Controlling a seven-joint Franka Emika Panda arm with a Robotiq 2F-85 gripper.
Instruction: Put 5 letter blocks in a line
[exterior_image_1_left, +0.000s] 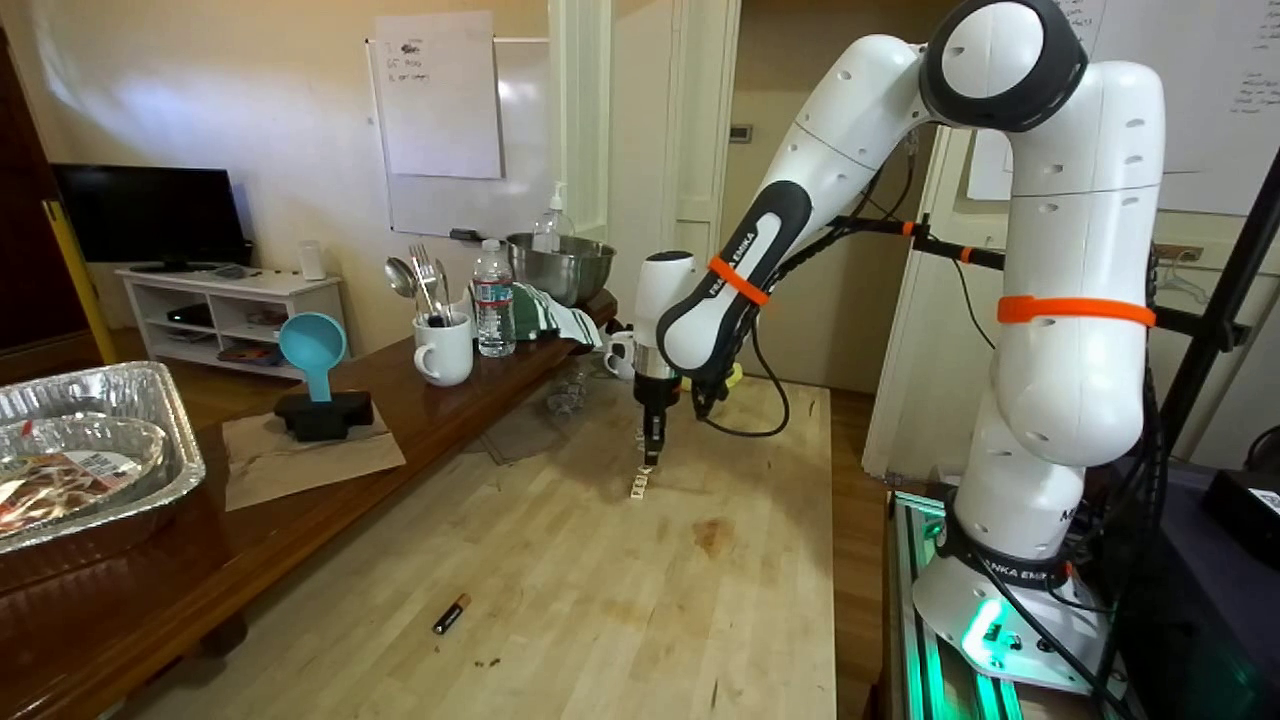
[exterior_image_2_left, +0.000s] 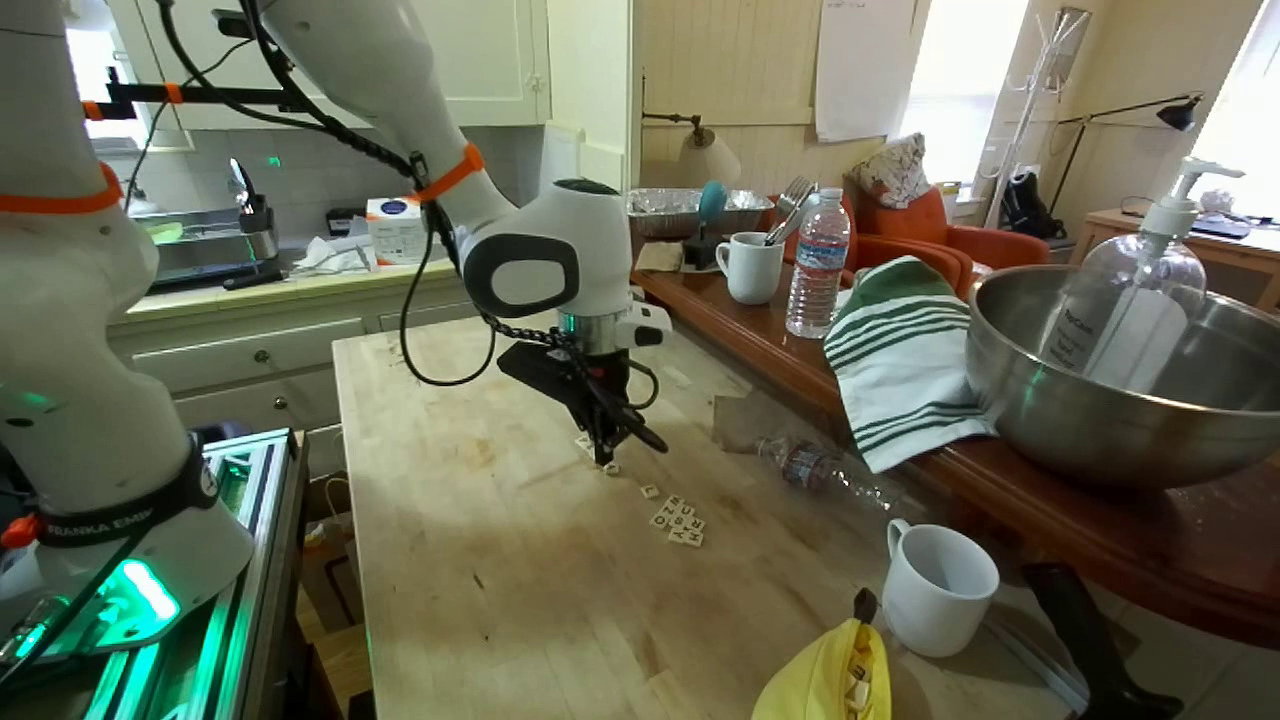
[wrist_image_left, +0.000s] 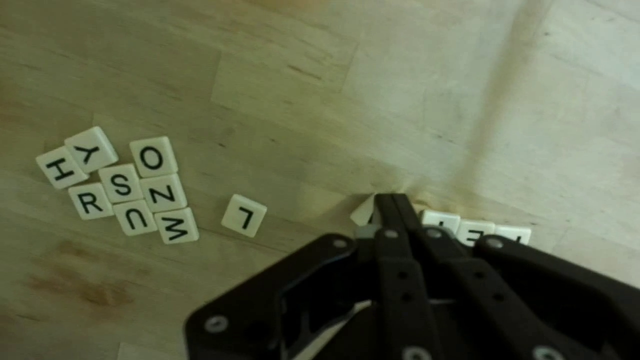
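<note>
Letter blocks (wrist_image_left: 163, 193), wrist view: three sit side by side in a short row (wrist_image_left: 476, 231) just right of the hand (wrist_image_left: 391, 197), which is closed, jaws together, nothing visible between. One off-angle block (wrist_image_left: 363, 211), partly hidden, just left of the hand; touching or not, can't tell. Then block L (wrist_image_left: 244, 215) further left, cluster of eight (wrist_image_left: 120, 183) furthest left of the hand. Guess: three of five lined up, off-angle block likely next to straighten, one more to add; hand may hide extras.

In an exterior view, short row lies on a pale wooden desk (exterior_image_1_left: 600, 600), nearer the camera than the hand; battery (exterior_image_1_left: 451, 613) nearer still, left of the hand. TV (exterior_image_1_left: 150, 213) and whiteboard (exterior_image_1_left: 523, 150) are far behind, left of the hand.

In an exterior view, right of the hand: bottle (exterior_image_2_left: 808, 467) on its side, white mug (exterior_image_2_left: 935, 600), yellow pouch (exterior_image_2_left: 815, 685). Behind the hand: orange armchairs (exterior_image_2_left: 905, 222), white cabinets (exterior_image_2_left: 490, 75).
</note>
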